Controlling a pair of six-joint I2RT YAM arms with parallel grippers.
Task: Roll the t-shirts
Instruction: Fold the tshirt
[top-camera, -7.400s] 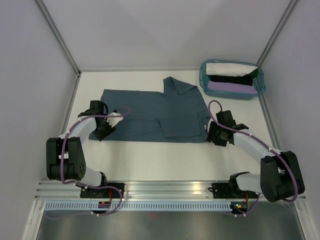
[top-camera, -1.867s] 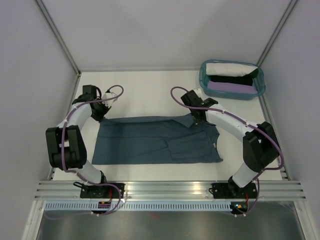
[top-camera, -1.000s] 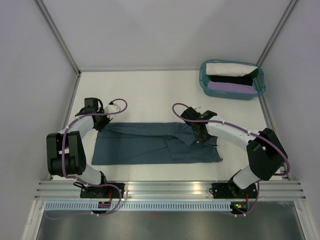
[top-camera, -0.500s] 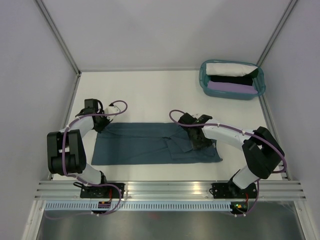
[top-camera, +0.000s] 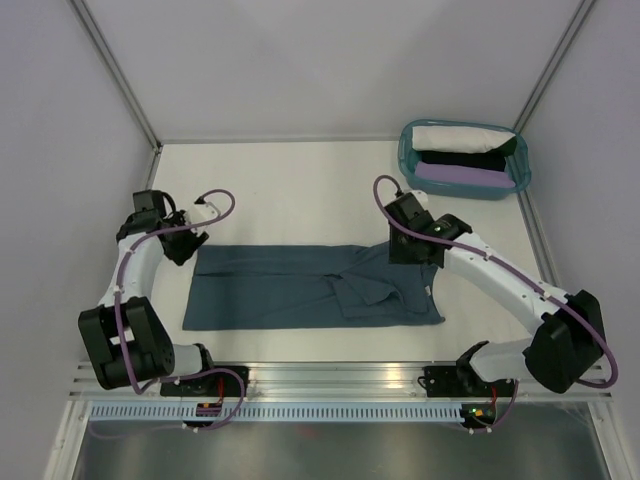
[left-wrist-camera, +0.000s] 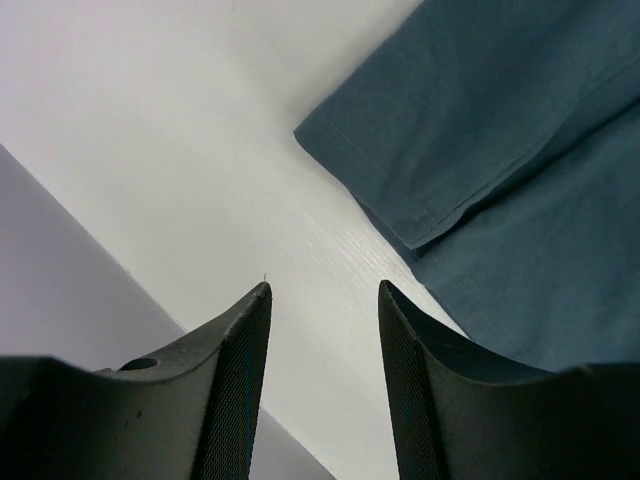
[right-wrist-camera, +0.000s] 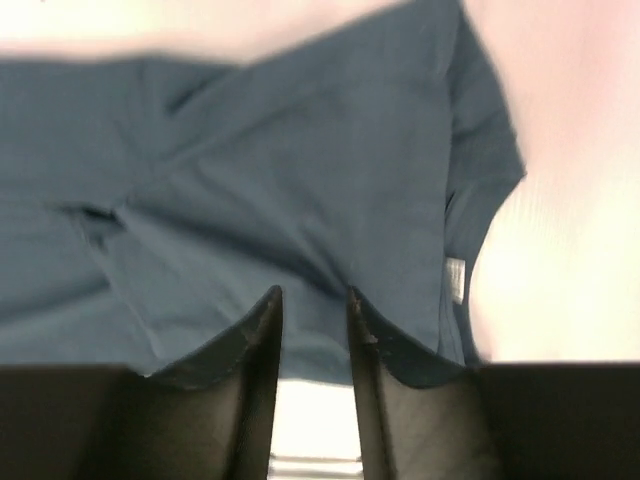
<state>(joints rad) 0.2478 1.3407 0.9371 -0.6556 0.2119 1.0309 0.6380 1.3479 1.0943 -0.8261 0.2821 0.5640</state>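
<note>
a: top view, where am i standing?
b: you're hovering both pincers released, gripping nothing: left gripper just off the slate-blue t-shirt's left end, right gripper over its collar end. the shirt is lying as a folded band on the near white table, well apart from the teal basket in the far right corner.
a: left wrist?
b: you're facing the doubled hem corner; the wall is crowding that side. i'd be pinching both layers so the roll is starting tight.
a: right wrist?
b: it's blurring; jaws are standing apart over fabric beside the neck label. i'd be keeping edges square.
</note>
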